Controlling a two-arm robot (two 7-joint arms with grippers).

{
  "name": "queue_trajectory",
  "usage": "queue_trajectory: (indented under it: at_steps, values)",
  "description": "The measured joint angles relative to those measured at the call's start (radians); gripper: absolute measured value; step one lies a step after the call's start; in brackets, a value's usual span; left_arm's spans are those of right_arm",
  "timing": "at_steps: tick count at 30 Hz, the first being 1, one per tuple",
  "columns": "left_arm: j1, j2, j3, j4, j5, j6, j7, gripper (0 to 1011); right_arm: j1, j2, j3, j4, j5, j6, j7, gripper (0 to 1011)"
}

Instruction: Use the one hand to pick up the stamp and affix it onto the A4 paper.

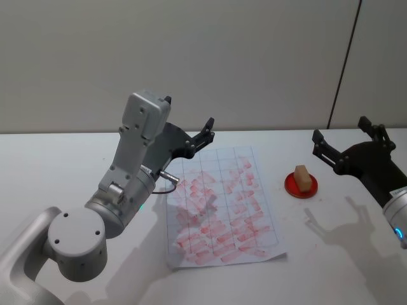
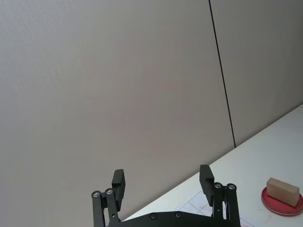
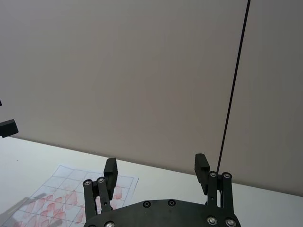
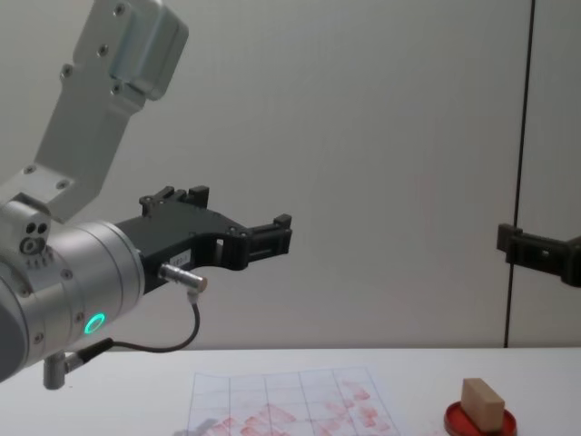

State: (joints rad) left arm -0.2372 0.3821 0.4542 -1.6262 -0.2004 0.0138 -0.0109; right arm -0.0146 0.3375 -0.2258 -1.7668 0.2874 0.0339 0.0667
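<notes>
Right gripper [image 1: 340, 129]: raised above the white table [image 1: 63, 165], beyond and right of the stamp, jaws spread wide, holding nothing.
Left gripper [image 1: 205, 132]: raised near the paper's far left corner, jaws wide, empty.
Stamp [image 1: 304, 178]: resting on the red ink pad [image 1: 290, 185], right of the paper.
A4 paper [image 1: 219, 210]: flat between the arms, grid full of red imprints.

Bright, even light; soft shadows on the table [image 1: 356, 273].
</notes>
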Motion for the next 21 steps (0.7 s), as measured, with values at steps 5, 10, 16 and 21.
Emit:
queue_trajectory:
  at_steps: [5,10,16,21]
  values:
    - [0.000,0.000,0.000,0.000,0.000,0.000,0.000,1001,0.000,0.000,0.000,0.000,0.000,0.000,0.000,1001]
    - [0.000,0.000,0.000,0.000,0.000,0.000,0.000,1001,0.000,0.000,0.000,0.000,0.000,0.000,0.000,1001]
    - [0.000,0.000,0.000,0.000,0.000,0.000,0.000,1001,0.000,0.000,0.000,0.000,0.000,0.000,0.000,1001]
    - [0.000,0.000,0.000,0.000,0.000,0.000,0.000,1001,0.000,0.000,0.000,0.000,0.000,0.000,0.000,1001]
